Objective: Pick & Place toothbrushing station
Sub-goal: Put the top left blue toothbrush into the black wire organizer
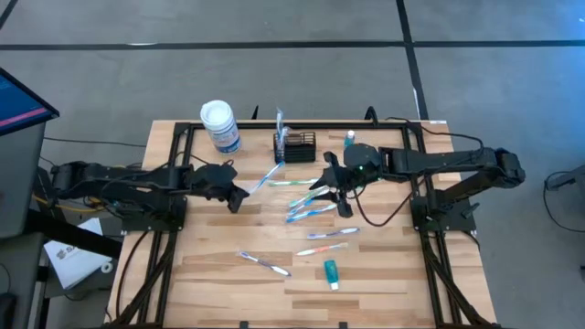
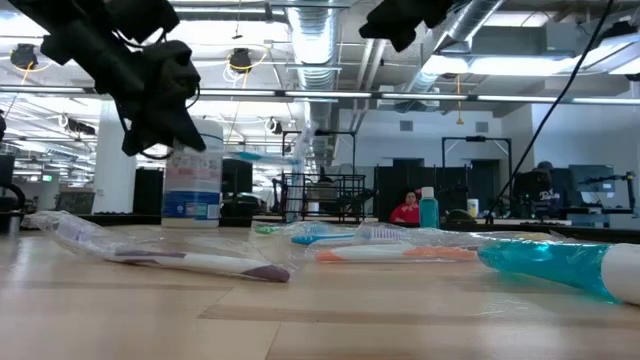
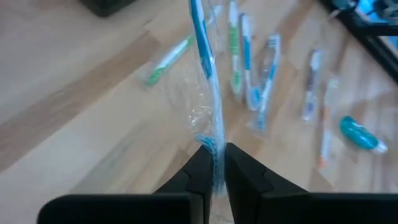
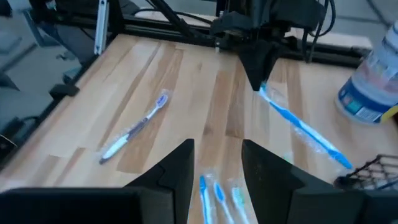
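toothbrushing station [image 1: 294, 146] stands at twelve o'clock of the table [image 1: 201, 265], one brush inside. my left gripper [image 3: 214, 163] is clenched on a wrapped blue toothbrush [image 3: 204, 56], lifted. my right gripper [image 4: 217, 163] hangs released above loose toothbrushes [image 1: 311, 208]. many remain to place.

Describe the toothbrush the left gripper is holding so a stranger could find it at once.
On the wooden table, look between the round canister and the black wire basket. Just in front of them, the left gripper pinches one end of a blue toothbrush in clear wrap. It alone is held; the other brushes lie loose.
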Robot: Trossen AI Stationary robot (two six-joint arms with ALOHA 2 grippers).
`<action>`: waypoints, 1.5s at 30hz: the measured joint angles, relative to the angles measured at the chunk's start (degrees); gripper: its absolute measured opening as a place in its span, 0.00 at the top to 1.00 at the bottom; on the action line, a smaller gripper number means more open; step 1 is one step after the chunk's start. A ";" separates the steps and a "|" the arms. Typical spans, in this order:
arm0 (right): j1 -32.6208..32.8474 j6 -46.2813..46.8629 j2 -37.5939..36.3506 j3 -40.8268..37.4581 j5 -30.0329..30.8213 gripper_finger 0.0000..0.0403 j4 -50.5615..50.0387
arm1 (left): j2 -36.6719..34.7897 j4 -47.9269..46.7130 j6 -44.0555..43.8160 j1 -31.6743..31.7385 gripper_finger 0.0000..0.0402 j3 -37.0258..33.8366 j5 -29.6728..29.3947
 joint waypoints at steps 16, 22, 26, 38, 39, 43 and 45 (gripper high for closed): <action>8.16 -14.80 8.32 -0.08 20.71 0.69 9.61 | -1.27 5.70 -2.97 -3.08 0.93 0.00 1.25; 8.09 -17.07 14.05 0.00 21.17 0.69 18.57 | -1.25 5.73 -2.89 -3.06 0.93 0.00 1.26; 8.20 -20.24 17.41 0.10 21.70 0.69 23.80 | -1.25 5.79 -2.74 -3.06 0.93 0.00 1.26; 10.70 -31.01 29.34 8.42 36.83 0.66 23.72 | -1.25 5.97 -2.71 -3.06 0.93 0.00 1.26; 10.73 -31.66 30.34 9.49 37.46 0.65 23.62 | -1.25 5.97 -2.71 -3.06 0.93 0.00 1.26; 10.73 -34.71 34.08 13.68 39.80 0.59 21.30 | -1.25 5.97 -2.71 -3.08 0.93 0.00 1.26; 10.71 -36.44 35.75 15.39 42.26 0.56 19.79 | -1.25 5.97 -2.69 -3.24 0.93 0.00 1.26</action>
